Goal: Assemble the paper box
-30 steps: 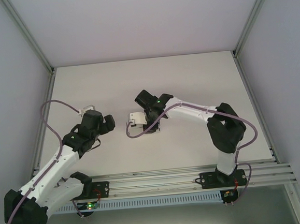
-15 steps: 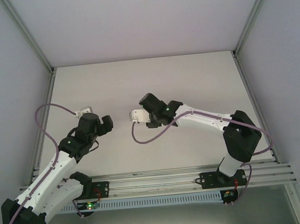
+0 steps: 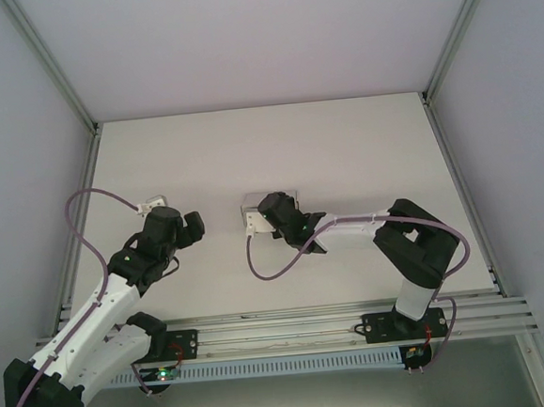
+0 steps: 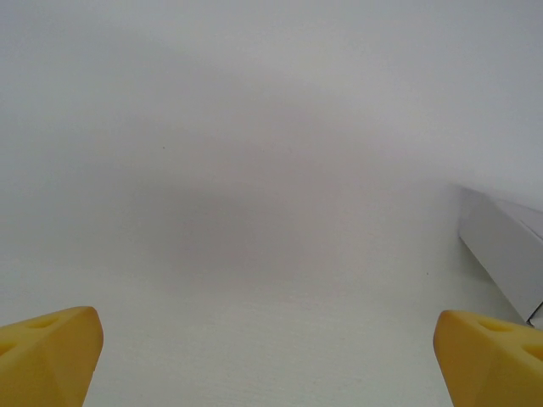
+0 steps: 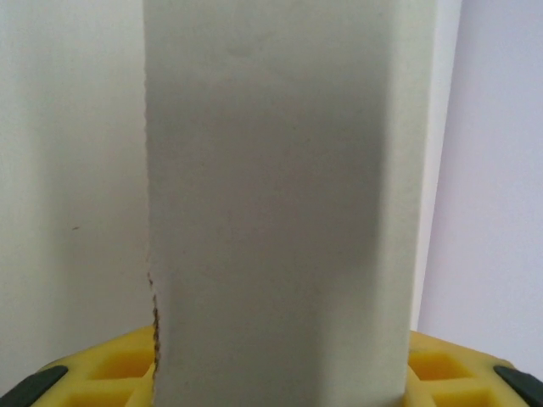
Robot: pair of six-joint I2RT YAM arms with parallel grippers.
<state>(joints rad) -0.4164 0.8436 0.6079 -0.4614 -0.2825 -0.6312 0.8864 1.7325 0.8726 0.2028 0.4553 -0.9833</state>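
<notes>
The paper box (image 3: 251,206), a small box of plain white card, is near the middle of the table, in my right gripper (image 3: 265,215). In the right wrist view the paper box (image 5: 280,203) stands tall between the yellow fingers (image 5: 110,366), which are shut on its lower part. A rough torn-looking edge runs down its left side. My left gripper (image 3: 195,226) is a short way left of the box and open. Its yellow fingertips (image 4: 47,356) are spread wide over bare table, with a corner of the paper box (image 4: 509,254) at the right edge.
The white table (image 3: 343,151) is enclosed by pale walls and aluminium posts on the left, back and right. A metal rail (image 3: 291,325) with both arm bases runs along the near edge. Purple cables loop from each arm.
My right arm has swung the box round. The left gripper has hardly moved and stays open.
</notes>
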